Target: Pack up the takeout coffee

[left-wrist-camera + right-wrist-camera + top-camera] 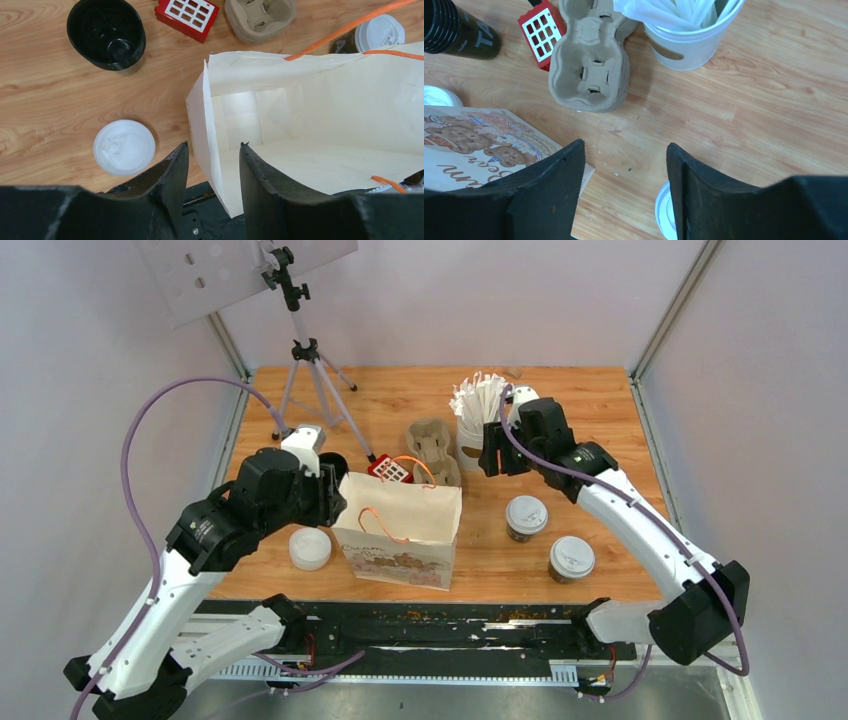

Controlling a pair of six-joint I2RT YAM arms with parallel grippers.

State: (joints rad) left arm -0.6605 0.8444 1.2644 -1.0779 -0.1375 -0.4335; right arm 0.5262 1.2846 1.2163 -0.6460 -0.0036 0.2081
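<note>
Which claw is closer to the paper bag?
Left. The left gripper is right at the bag, at its side wall; the right gripper hovers apart, near the tray.

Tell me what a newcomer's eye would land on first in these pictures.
An open paper bag with orange handles stands mid-table, nothing visible inside it, and the left tool is open astride its side wall. The two lidded coffee cups sit on the wood to the bag's right, not yet packed. The right tool hangs open and empty above the table beside the pulp tray.
</note>
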